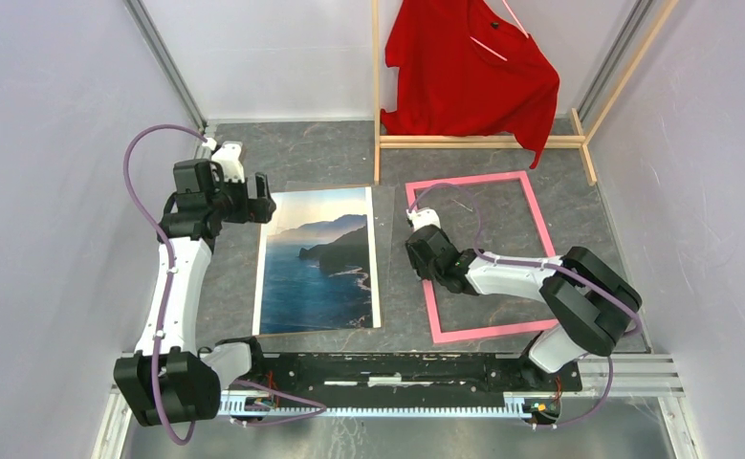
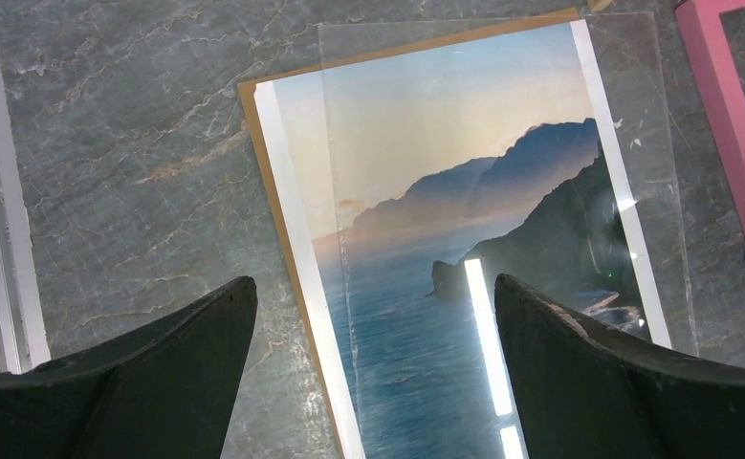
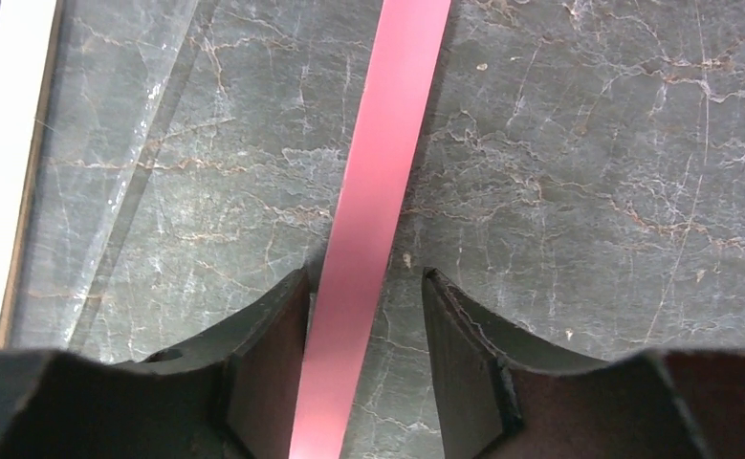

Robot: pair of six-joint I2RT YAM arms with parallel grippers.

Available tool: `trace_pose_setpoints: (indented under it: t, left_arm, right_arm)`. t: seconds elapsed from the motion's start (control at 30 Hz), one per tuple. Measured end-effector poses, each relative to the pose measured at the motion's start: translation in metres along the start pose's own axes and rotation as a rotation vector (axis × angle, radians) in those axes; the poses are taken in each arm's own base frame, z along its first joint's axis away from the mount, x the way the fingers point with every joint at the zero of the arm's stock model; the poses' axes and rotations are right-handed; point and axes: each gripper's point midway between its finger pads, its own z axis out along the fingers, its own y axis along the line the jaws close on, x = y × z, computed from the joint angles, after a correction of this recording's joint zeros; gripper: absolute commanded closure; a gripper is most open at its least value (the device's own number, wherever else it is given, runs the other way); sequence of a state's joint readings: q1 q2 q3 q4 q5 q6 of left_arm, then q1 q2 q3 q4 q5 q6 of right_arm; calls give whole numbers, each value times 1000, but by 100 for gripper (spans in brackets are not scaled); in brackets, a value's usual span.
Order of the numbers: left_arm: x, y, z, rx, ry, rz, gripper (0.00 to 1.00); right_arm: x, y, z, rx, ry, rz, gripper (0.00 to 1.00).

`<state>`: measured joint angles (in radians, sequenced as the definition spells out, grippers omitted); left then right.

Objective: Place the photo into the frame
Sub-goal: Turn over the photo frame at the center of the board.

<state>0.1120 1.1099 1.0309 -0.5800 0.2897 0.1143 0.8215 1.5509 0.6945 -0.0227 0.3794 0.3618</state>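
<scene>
Right pincer [image 3: 366, 282] astride frame [image 3: 397, 96], left wrist reveals clear sheet [image 2: 650, 115] over photo [image 2: 464, 172]

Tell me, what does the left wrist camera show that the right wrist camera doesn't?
Only the left wrist view: the seascape on the photo, lying on a brown board, and the left pincer, open. Only the right wrist view: the right pincer, a finger either side of a pink bar of the frame, not clamped. Both: the frame, the photo's white margin, a clear sheet, the grey table.
</scene>
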Motion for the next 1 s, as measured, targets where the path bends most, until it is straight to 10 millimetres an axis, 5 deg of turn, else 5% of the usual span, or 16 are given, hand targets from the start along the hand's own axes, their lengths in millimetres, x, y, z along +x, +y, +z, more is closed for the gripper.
trace_pose_setpoints:
  t: [0.23,0.37,0.5,0.8,1.0]
  left_arm:
    - [8,1,1,5,25,31,0]
    - [10,0,1,11,29,45,0]
    - [11,-2,0,25,34,48,0]
    - [13,-19,0,114,36,43,0]
    - [3,-59,4,237,44,105,0]
  right_arm:
    - [-1,3,1,8,0,68,84]
    - [-3,-1,-3,28,28,75,93]
    - [-36,8,-18,3,2,139,99]
    - [-146,29,-98,-169,-185,373,100]
    - [-176,36,-135,-293,-199,508,100]
